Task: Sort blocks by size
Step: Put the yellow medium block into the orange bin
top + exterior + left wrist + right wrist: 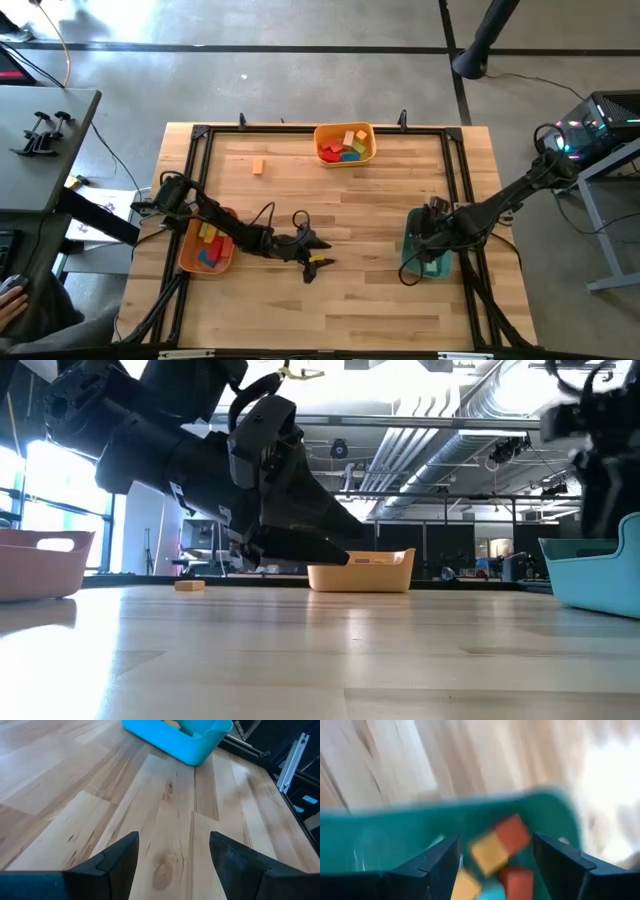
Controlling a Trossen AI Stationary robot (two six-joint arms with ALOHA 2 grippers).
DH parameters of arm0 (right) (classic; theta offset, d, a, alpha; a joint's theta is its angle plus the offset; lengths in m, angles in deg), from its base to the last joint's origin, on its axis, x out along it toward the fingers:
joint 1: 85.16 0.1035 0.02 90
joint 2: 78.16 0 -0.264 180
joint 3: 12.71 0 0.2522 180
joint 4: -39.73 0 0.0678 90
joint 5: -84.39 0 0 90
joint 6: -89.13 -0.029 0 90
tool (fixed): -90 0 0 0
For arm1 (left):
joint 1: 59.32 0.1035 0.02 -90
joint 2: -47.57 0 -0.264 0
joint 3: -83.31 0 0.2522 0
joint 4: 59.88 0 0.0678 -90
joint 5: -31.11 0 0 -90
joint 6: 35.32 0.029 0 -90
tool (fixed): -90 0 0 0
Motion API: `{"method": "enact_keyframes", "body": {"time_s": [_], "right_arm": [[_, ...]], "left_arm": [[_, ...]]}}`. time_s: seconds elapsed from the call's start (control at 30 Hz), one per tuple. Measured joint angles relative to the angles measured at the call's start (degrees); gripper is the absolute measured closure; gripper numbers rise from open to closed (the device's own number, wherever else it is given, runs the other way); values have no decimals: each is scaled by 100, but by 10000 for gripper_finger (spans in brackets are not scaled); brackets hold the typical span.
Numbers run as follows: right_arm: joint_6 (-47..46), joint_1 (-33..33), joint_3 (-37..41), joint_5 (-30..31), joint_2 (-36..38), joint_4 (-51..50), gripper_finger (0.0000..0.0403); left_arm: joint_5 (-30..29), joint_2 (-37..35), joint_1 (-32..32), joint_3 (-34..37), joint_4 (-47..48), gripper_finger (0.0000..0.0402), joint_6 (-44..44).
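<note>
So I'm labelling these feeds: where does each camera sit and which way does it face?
High: overhead, straight down on table, both arms.
Low: table height, level toward yellow tray; left arm fills it.
Left wrist: past open left gripper toward teal tray.
Right wrist: open right gripper above the teal tray's blocks.
Both wrist views share the teal tray.

The high view looks straight down on the whole table (330, 200), while the low view looks level across it from table-top height. Each wrist camera looks close past its own fingers; both show the teal tray (175, 740).
</note>
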Motion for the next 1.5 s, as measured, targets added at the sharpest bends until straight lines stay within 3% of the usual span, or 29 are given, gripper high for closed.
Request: {"method": "enact_keyframes", "body": {"time_s": [0.1, 0.17, 0.3, 0.43, 0.57, 0.67, 0.8, 0.87, 1.17, 1.5], "right_arm": [[103, 196, -156, 838, 0, 158, 160], [330, 322, -139, 1405, 0, 356, 159], [979, 479, -24, 2474, 0, 1337, 159], [1774, 481, 271, 3367, -2, 3165, 158], [2948, 313, 782, 3500, -38, 5475, 158], [3695, 169, 1188, 2918, -94, 6954, 158], [3966, 37, 1579, 1816, -129, 8039, 158], [3966, -6, 1717, 1564, -129, 8302, 158], [3966, -10, 1814, 1572, -129, 8384, 158], [4027, -39, 1814, 1588, -129, 8378, 158]], "left_arm": [[-25, -35, 39, 0, 88, 172, -210], [-30, -256, 160, -24, 665, 172, -403], [-544, -1102, 573, -480, 3411, 174, -646], [-1441, -1839, 1089, -1157, 6324, 184, -849], [-1391, -2319, 1950, -1399, 7762, 189, -848], [-1258, -2467, 2738, -1321, 8230, 189, -874], [-1254, -2470, 3686, -1050, 8344, 182, -1024], [-1255, -2470, 4024, -881, 8209, 176, -950], [-1123, -2439, 4660, -57, 6635, 138, -1207], [-1456, -2297, 4682, 758, 5444, 135, -1959]]}}
